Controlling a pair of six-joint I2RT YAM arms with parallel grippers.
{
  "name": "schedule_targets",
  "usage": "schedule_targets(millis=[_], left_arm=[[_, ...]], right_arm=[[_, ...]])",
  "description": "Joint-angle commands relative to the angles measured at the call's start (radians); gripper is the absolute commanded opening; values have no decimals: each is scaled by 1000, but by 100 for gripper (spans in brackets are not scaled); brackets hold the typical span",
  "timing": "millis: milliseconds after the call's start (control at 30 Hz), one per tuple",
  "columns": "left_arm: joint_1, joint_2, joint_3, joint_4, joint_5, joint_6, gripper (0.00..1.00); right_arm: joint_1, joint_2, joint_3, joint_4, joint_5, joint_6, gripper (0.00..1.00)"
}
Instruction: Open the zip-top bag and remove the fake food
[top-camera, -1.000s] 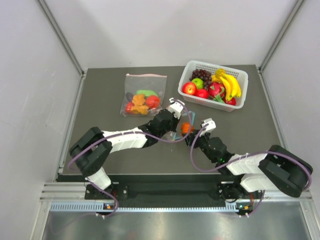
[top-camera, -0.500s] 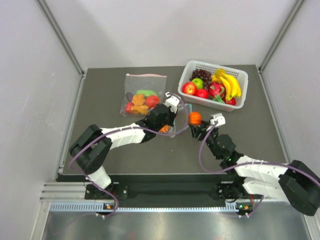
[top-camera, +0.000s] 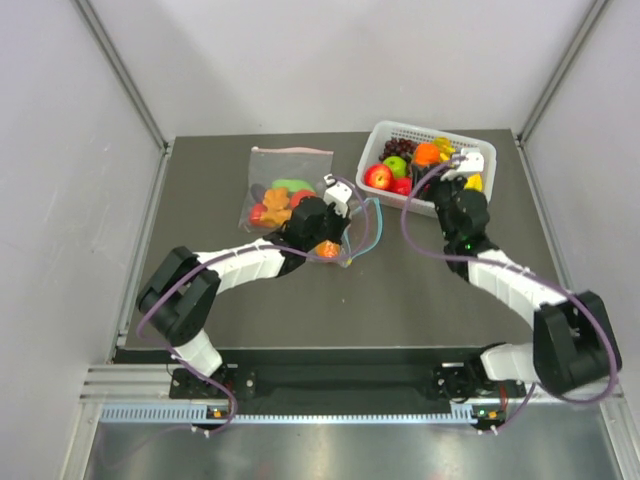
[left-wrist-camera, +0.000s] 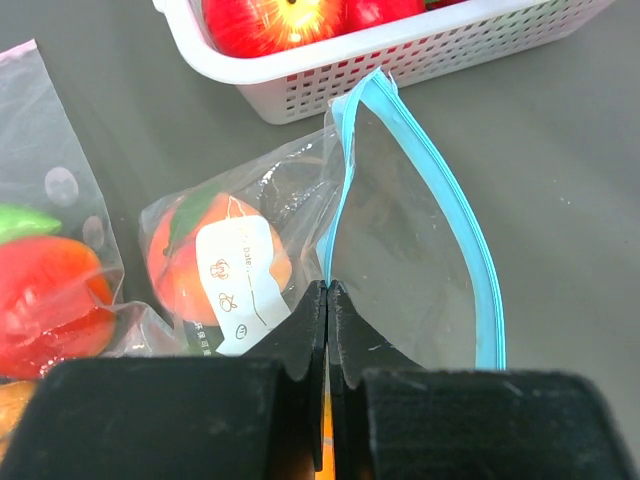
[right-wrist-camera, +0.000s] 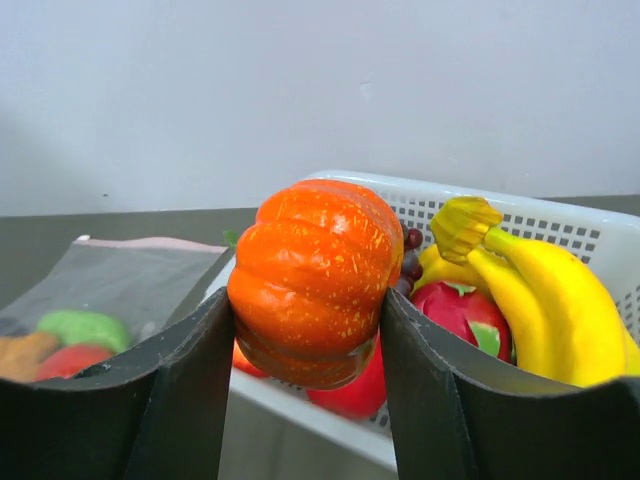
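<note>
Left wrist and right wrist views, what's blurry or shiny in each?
Left wrist view: zip-top bag crisp with mild sheen, left gripper a dark, soft-edged mass up close. Right wrist view: orange pumpkin piece sharp with small highlights, larger bag behind is blurred.

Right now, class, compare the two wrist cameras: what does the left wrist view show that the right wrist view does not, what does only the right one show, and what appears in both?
Only the left wrist view: the left gripper shut on the zip-top bag, its teal strip parted, with one orange-peach piece inside.
Only the right wrist view: the right gripper clamping an orange pumpkin, with bananas behind it.
Both: the white basket and the larger bag of pieces.
</note>
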Motion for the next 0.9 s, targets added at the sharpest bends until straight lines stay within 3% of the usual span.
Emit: schedule_targets(millis=[0, 167, 567, 767, 867], left_arm=[[9, -9, 31, 31, 55, 10, 0], [12, -11, 19, 40, 58, 13, 0], [13, -17, 2, 50, 70, 11, 0], [13, -17, 0, 50, 68, 11, 0], [13, -17, -4, 55, 65, 11, 0]], right_arm=[[-101, 140, 90, -22, -176, 81, 3], [-154, 344, 183, 19, -291, 129, 2], [-157, 441, 231, -16, -242, 107, 7], [-155, 451, 237, -51, -195, 96, 31], [-157, 432, 219, -36, -170, 95, 50]])
